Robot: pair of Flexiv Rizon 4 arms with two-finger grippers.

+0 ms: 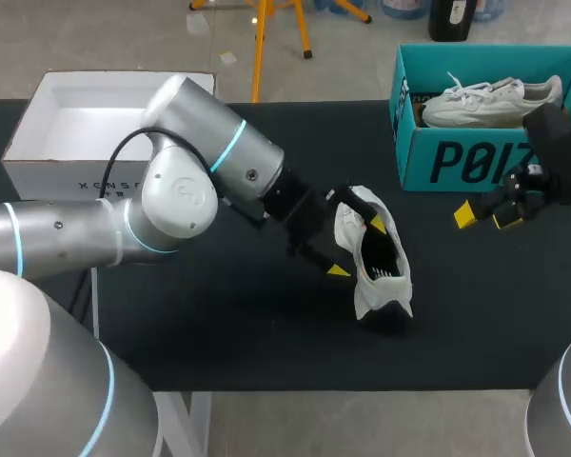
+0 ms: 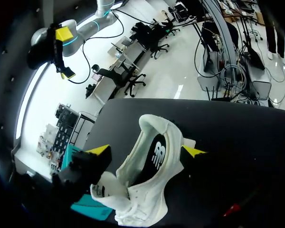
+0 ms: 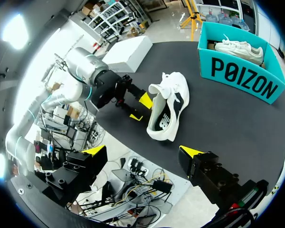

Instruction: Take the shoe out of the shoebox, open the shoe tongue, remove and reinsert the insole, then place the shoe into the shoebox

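A white shoe (image 1: 373, 255) with a black inside lies on the black table, its opening turned toward my left gripper (image 1: 356, 248). In the left wrist view the shoe (image 2: 154, 178) sits between the left gripper's (image 2: 146, 151) widely spread yellow tips, which straddle its collar without clamping it. The teal shoebox (image 1: 457, 157) stands at the back right with a second white shoe (image 1: 490, 100) inside. My right gripper (image 1: 484, 217) hangs open and empty in front of that box, to the right of the shoe (image 3: 168, 107). From the right wrist, the right gripper (image 3: 142, 152) shows the table edge and floor between its tips, with the shoe ahead of them.
A white open box (image 1: 38, 143) stands at the back left, behind my left arm. The teal shoebox (image 3: 242, 78) is near the table's far right corner. Bare black table lies in front of the shoe toward the near edge.
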